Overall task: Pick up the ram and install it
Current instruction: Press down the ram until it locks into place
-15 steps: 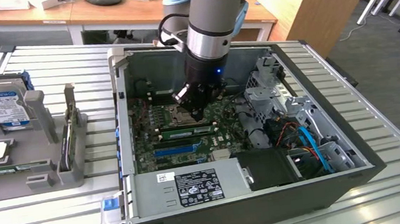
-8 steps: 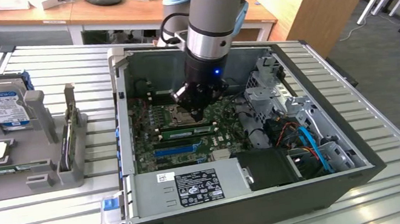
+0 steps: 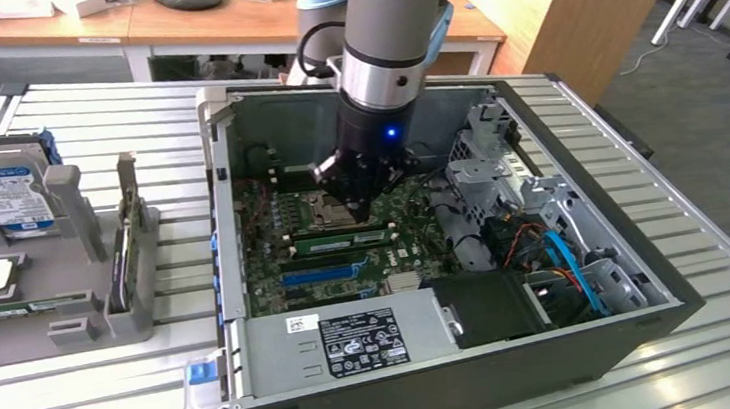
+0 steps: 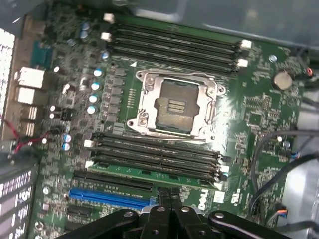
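Observation:
The ram (image 3: 341, 239), a narrow green stick with dark chips, lies along the memory slots just beside the CPU socket (image 3: 314, 207) on the motherboard in the open PC case. My gripper (image 3: 356, 203) hangs straight down a little above it, shut, with nothing between its fingers. In the wrist view the gripper (image 4: 170, 199) has its fingertips pressed together over the blue expansion slot (image 4: 107, 198), close to the nearer bank of black memory slots (image 4: 154, 158). A thin green strip (image 4: 149, 175) runs along that bank's nearest slot; I cannot tell whether it is the ram's edge.
The case walls (image 3: 222, 208) ring the motherboard. A power supply (image 3: 351, 341) and a cable cluster (image 3: 551, 257) crowd one end. A second slot bank (image 4: 174, 45) lies beyond the socket (image 4: 174, 107). A grey holder (image 3: 45, 296) with a hard drive (image 3: 2, 194) stands at the exterior view's left.

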Motion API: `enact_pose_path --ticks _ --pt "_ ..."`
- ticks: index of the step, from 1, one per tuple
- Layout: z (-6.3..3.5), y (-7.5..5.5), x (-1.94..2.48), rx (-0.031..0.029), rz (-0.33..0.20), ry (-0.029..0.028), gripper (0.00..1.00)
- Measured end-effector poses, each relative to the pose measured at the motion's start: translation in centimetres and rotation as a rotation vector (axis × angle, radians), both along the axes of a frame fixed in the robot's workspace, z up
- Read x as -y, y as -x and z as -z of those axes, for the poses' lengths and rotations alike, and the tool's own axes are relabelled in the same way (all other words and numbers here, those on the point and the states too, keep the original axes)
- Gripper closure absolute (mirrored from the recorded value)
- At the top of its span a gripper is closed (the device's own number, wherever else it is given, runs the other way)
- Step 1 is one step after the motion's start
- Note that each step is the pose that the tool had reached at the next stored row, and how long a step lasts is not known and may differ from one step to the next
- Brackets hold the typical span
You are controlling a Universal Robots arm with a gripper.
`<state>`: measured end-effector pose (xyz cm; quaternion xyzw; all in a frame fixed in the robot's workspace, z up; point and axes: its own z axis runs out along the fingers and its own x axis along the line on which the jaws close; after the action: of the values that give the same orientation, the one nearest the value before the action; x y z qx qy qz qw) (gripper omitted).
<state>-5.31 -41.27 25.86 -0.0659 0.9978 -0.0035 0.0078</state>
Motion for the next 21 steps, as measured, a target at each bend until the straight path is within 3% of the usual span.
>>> enact_pose_path --ticks 11,21 --pt "0.1 0.0 0.0 0.0001 0.166 0.0 0.9" --pt "0.11 0.0 -0.24 0.0 0.173 -0.0001 0.9"
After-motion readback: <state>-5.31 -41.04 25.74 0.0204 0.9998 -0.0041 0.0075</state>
